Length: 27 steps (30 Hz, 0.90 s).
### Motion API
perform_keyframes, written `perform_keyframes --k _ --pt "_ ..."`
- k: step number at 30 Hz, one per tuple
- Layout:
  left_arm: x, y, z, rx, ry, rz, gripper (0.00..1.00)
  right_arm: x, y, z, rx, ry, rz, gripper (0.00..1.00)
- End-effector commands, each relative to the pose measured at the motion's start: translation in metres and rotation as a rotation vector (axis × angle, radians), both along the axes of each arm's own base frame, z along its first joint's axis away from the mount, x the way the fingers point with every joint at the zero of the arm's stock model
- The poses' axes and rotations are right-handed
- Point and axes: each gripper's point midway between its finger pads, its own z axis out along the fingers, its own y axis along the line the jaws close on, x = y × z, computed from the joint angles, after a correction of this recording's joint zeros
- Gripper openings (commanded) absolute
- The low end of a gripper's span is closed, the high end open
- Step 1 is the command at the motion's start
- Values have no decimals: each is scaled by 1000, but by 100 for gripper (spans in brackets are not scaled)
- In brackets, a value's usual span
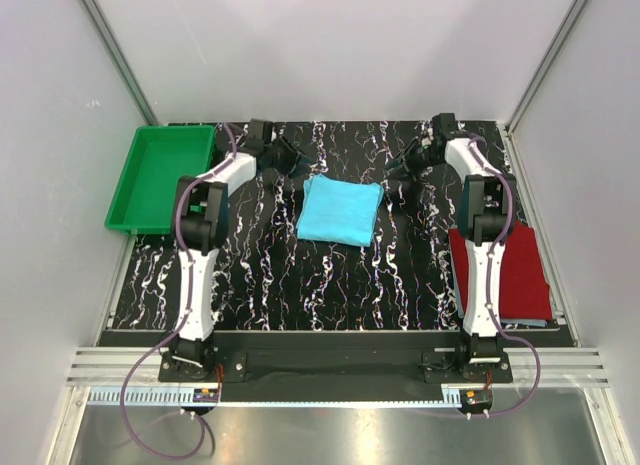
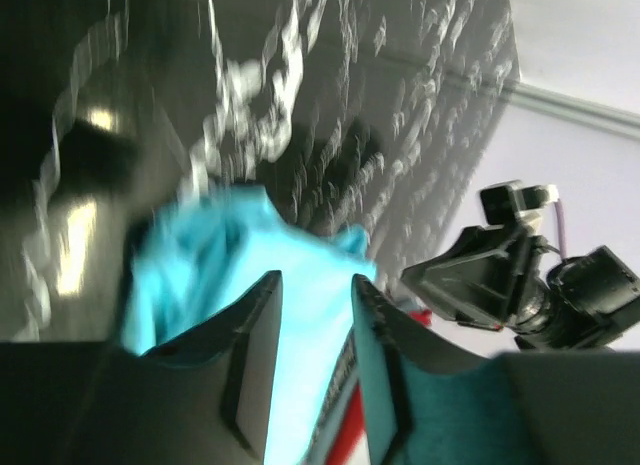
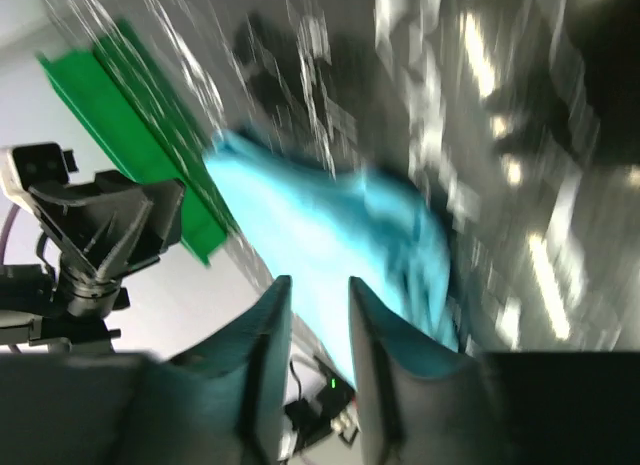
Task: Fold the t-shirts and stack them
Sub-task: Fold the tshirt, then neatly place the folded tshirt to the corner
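Hovering with left gripper (image 1: pixel 292 161) and right gripper (image 1: pixel 398 171) just beyond the far corners of the folded turquoise t-shirt (image 1: pixel 340 211), jaws of each apart and clamped on nothing. Lying flat at the middle of the marbled black tabletop (image 1: pixel 260 277), well apart from the folded dark red t-shirt (image 1: pixel 523 275) at the right edge beneath the right arm (image 1: pixel 485 255). Sitting far left, clear of both: green tray (image 1: pixel 165 175).

Turquoise t-shirt (image 1: pixel 340 211), dark red t-shirt (image 1: pixel 522 273), green tray (image 1: pixel 160 175), black white-veined table (image 1: pixel 270 275)
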Motion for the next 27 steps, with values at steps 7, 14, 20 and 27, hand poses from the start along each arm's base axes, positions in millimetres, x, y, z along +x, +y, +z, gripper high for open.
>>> perform_keyframes --k 7,14,20,27 --pt "15 16 99 181 -329 -154 46 48 -55 53 -72 -171 0 47" --pt "-44 -22 102 76 -427 -389 45 -11 -2 68 -40 -204 152 47" --pt "-64 -57 60 -7 -395 -477 41 -23 38 44 152 -167 152 29" --pt "-40 -65 5 -57 -342 -456 40 -8 45 -6 192 -118 164 21"
